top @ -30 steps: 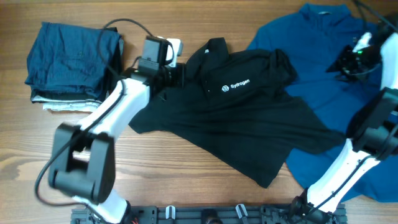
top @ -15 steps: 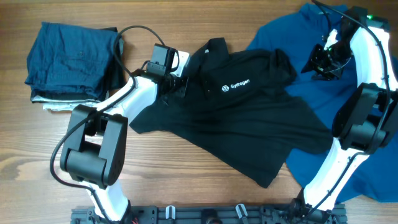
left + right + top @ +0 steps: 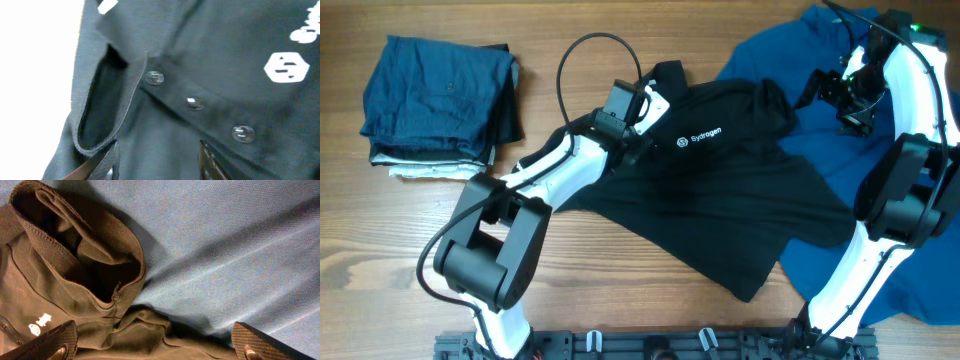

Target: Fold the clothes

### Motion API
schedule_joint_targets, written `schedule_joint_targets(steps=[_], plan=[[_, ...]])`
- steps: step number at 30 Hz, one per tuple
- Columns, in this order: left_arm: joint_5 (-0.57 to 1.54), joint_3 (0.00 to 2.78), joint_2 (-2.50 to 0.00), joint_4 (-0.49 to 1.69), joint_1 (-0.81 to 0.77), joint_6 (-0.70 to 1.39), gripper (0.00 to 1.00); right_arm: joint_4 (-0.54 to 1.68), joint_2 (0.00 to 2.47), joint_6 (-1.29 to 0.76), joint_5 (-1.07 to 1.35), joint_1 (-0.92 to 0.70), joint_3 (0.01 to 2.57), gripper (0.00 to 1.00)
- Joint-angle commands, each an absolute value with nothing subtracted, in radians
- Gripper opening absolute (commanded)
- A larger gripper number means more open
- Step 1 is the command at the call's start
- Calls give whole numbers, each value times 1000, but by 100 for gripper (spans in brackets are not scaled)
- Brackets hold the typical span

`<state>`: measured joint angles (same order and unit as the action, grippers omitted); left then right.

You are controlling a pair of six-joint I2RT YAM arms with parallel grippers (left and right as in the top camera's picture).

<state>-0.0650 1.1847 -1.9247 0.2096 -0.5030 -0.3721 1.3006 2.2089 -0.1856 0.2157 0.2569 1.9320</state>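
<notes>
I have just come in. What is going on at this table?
Two robot arms are working on folding clothes. A black shirt lies spread, not yet folded, on the wooden table, partly over a blue shirt at the right. The left gripper hovers open over the black shirt's button placket near the collar. The right gripper, jaws wide open and holding nothing, hangs over the blue shirt beside the black shirt's sleeve. A stack of folded garments sits at the far left.
</notes>
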Motion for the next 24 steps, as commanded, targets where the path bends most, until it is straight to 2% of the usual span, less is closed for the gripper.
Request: schedule_joint_targets(steps=[1, 6, 12, 15, 24], plan=[[-175, 1184, -1923, 177, -490, -417, 51, 1276, 2196, -185, 202, 254, 1922, 99], [-184, 1184, -1923, 144, -486, -442, 55, 1147, 2196, -185, 202, 254, 1922, 99], [-184, 1184, -1923, 138, -486, -442, 56, 877, 2196, -186, 202, 254, 1922, 100], [-185, 1184, -1923, 138, -486, -442, 60, 766, 2196, -186, 202, 254, 1922, 99], [-209, 1184, -1922, 122, -481, -411, 65, 711, 2196, -186, 202, 255, 1922, 99]])
